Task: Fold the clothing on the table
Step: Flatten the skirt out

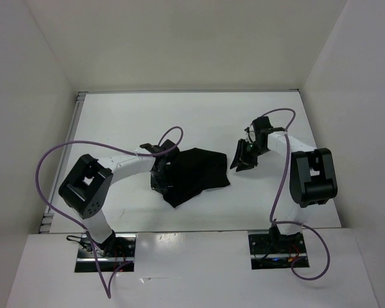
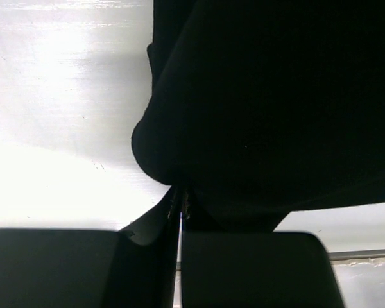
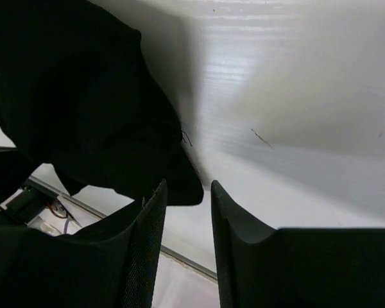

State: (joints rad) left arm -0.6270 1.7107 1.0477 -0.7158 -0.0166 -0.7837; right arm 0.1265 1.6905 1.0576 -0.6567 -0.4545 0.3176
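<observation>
The black clothing (image 1: pixel 197 173) lies loosely spread near the middle of the white table (image 1: pixel 141 115). My left gripper (image 1: pixel 162 174) is at its left edge. In the left wrist view this gripper (image 2: pixel 181 215) is shut, pinching a fold of the clothing (image 2: pixel 276 96), which fills most of that view. My right gripper (image 1: pixel 242 160) hovers just right of the clothing, apart from it. Seen from the right wrist, its fingers (image 3: pixel 147 231) stand a little apart with nothing between them, and a corner of the clothing (image 3: pixel 83 96) lies just beyond the left fingertip.
White walls (image 1: pixel 38 77) enclose the table on three sides. A purple cable (image 1: pixel 51 160) loops off the left arm and another cable (image 1: pixel 281 186) runs down the right arm. A metal strip (image 2: pixel 366 255) marks the table's edge.
</observation>
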